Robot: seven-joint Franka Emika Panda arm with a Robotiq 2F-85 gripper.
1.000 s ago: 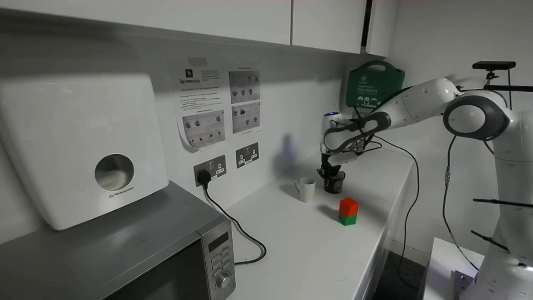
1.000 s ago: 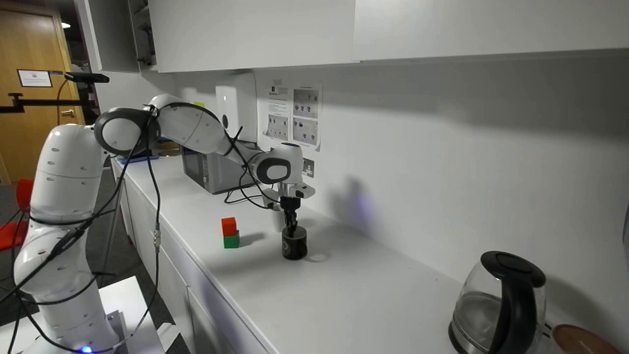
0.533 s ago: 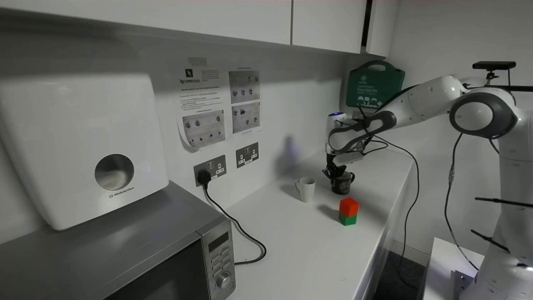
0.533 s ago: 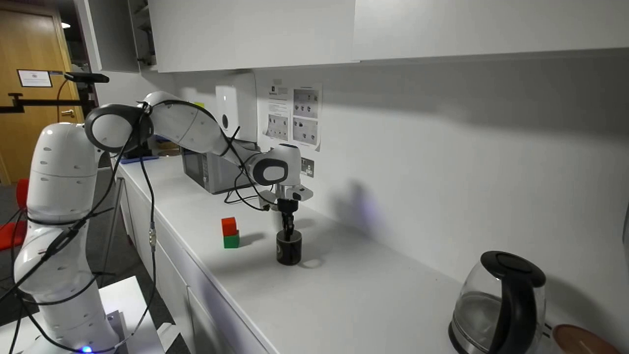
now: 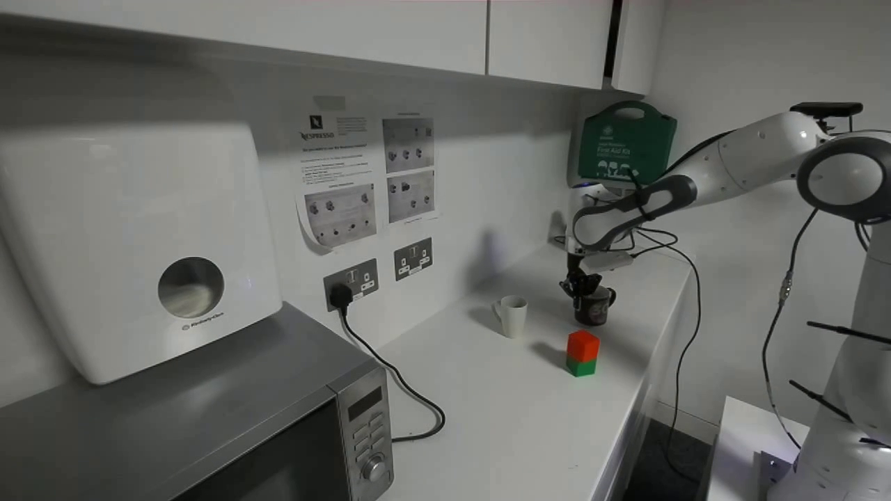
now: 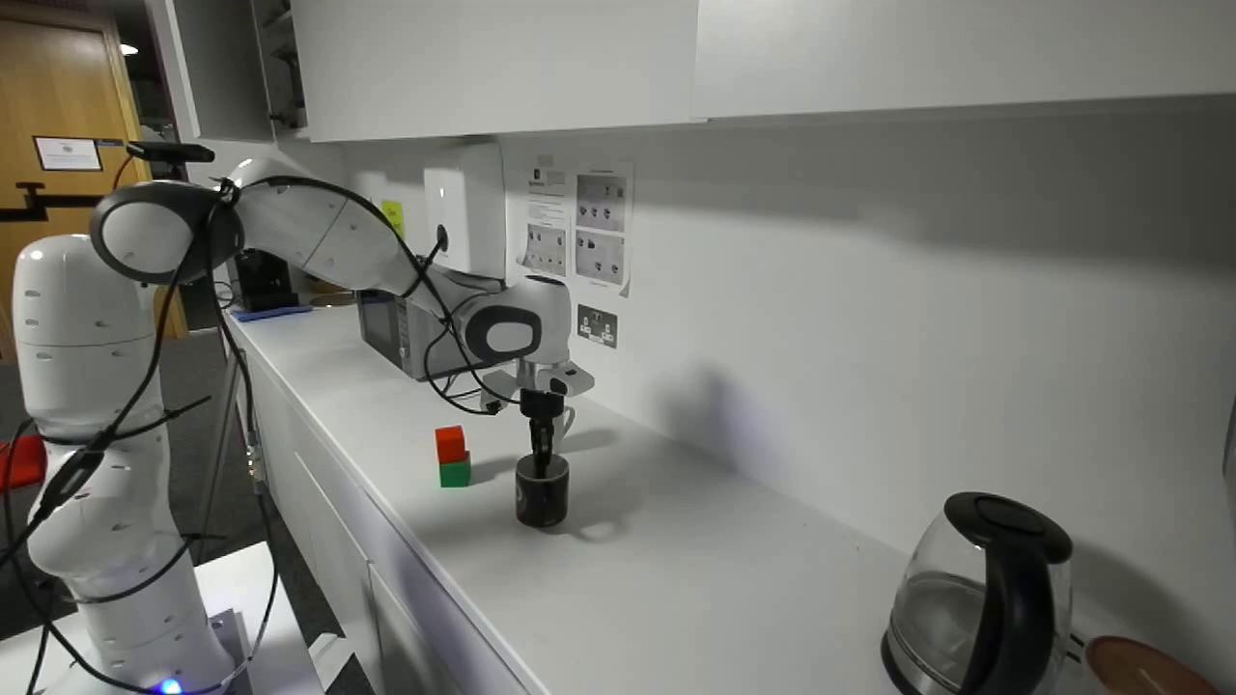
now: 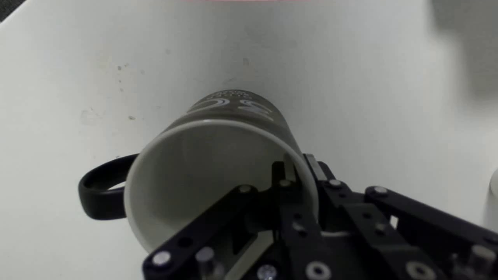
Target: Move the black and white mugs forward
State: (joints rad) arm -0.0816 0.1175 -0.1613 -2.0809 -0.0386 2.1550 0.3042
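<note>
The black mug stands upright in an exterior view (image 5: pixel 594 307) and in an exterior view (image 6: pixel 541 498). In the wrist view the mug (image 7: pixel 221 159) shows its pale inside, white print and dark handle on the left. My gripper (image 7: pixel 301 169) is shut on the mug's rim, one finger inside, one outside; it also shows in both exterior views (image 5: pixel 579 296) (image 6: pixel 542 461). The mug is at or just above the counter; I cannot tell if it touches. The white mug (image 5: pixel 514 317) stands apart, nearer the wall. It is mostly hidden behind my gripper in an exterior view, only its handle (image 6: pixel 566 422) showing.
A red cube (image 5: pixel 583 345) on a green cube (image 5: pixel 581 367) stands near the counter's (image 5: pixel 515 424) front edge. A microwave (image 5: pixel 278 417) with a cable and a glass kettle (image 6: pixel 975 598) stand along the counter; a green first aid kit hangs above it.
My gripper has carried the black mug away from the wall and the white mug, toward the counter's front edge. Its handle has come into sight. The white mug and cubes have not moved.
</note>
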